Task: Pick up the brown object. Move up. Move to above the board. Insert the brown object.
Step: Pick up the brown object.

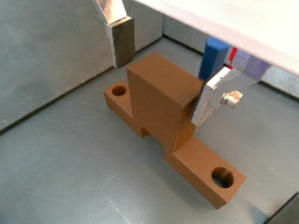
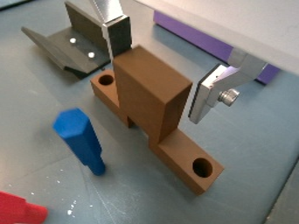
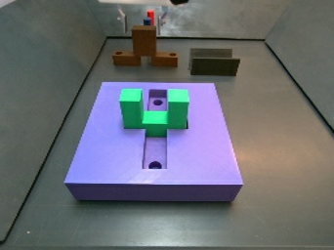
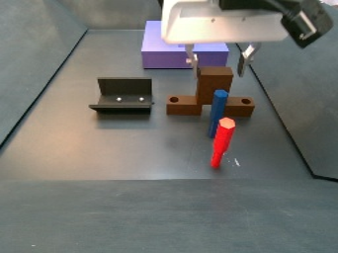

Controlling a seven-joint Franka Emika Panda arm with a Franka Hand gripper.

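The brown object [image 1: 163, 109] is an orange-brown inverted-T block lying on the grey floor, with round holes at its bar ends and a square upright post. It also shows in the other wrist view [image 2: 149, 98] and in both side views [image 3: 144, 51] [image 4: 209, 97]. My gripper [image 1: 166, 72] [image 2: 162, 70] is open and straddles the post, one finger [image 1: 121, 39] standing apart from it and the other [image 1: 211, 101] close beside it. In the side views the gripper [image 3: 144, 21] [image 4: 215, 54] hangs right over the post. The purple-blue board [image 3: 196, 146] carries a green U-shaped block [image 3: 154, 107].
A blue peg [image 2: 82, 140] [image 4: 216, 114] stands next to the brown object, with a red peg [image 4: 223, 141] beyond it. The fixture [image 4: 122, 96] [image 2: 70, 52] stands to one side. A dark olive-grey block [image 3: 214, 62] lies beside the brown object. Walls enclose the floor.
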